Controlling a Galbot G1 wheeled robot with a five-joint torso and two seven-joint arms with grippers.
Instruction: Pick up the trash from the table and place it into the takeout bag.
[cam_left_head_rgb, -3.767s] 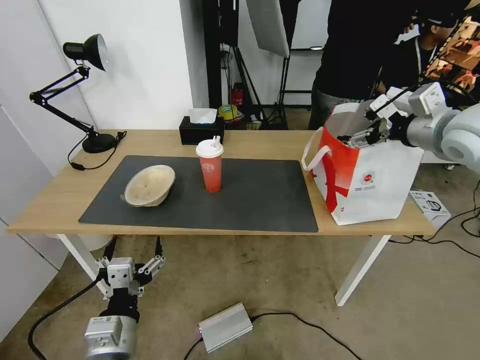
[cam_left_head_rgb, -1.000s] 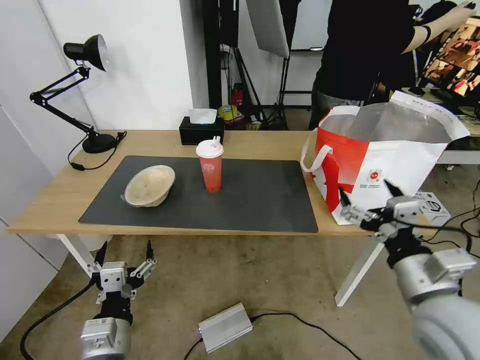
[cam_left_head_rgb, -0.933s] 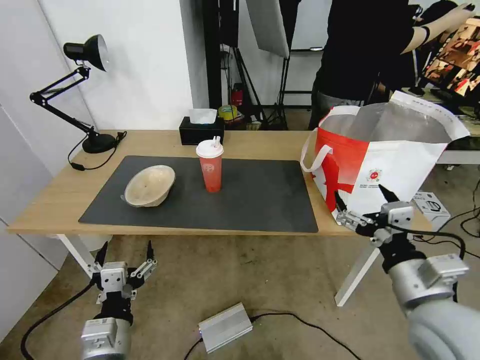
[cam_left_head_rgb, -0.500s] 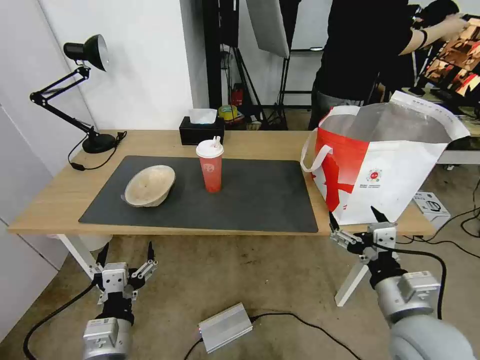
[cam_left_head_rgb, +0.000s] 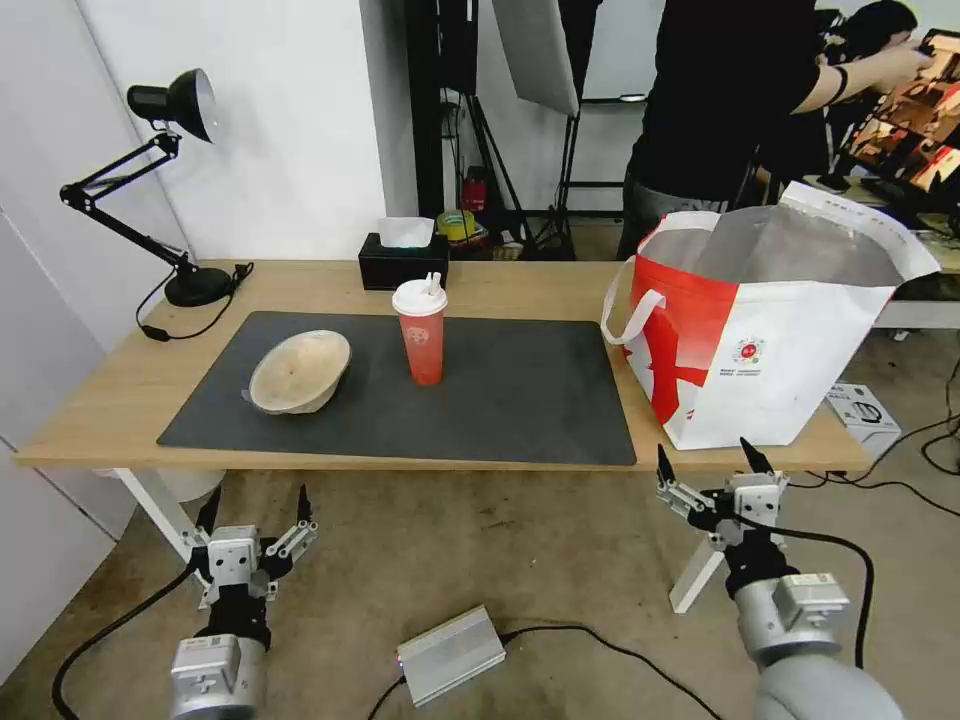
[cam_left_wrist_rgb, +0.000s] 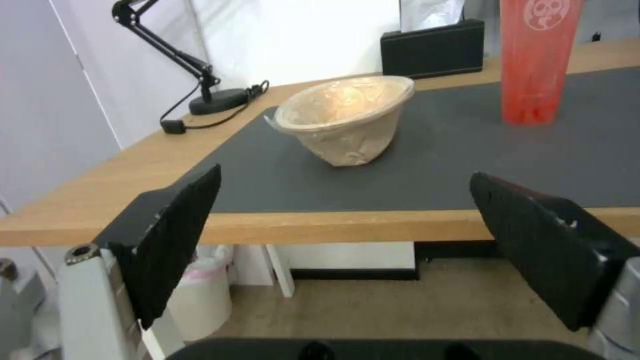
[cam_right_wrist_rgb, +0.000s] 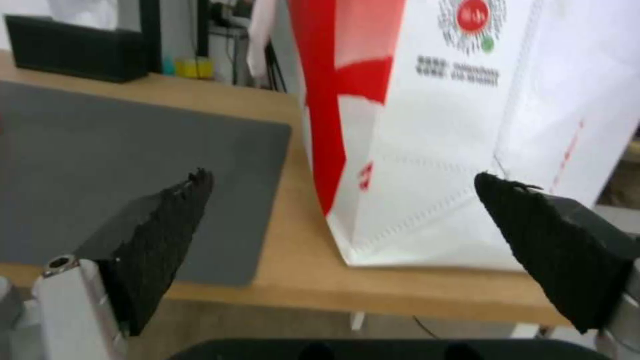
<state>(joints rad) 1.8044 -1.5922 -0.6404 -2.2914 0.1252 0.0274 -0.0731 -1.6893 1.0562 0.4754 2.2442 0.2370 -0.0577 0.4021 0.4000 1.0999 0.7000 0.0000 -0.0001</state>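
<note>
Both arms hang low, in front of the table's (cam_left_head_rgb: 120, 400) near edge, and neither holds anything. Left gripper (cam_left_head_rgb: 254, 506) sits below the left corner with its fingers spread wide, facing the tan bowl (cam_left_head_rgb: 299, 371). Right gripper (cam_left_head_rgb: 707, 463) is also spread wide, just under the near edge below the takeout bag (cam_left_head_rgb: 775, 340).

The bag stands upright at the right end of the table with its mouth open and foil lining showing. It has a round red logo on the near white side with small print under it, too fine to read.

The tan bowl lies tilted on the left of the grey mat (cam_left_head_rgb: 520, 400). The red cup (cam_left_head_rgb: 422, 333) stands upright mid-mat, with a white lid and a faint round white logo I can't read. A black tissue box (cam_left_head_rgb: 398, 265) sits far behind the cup, and a desk lamp (cam_left_head_rgb: 150, 180) stands at the far left corner.
</note>
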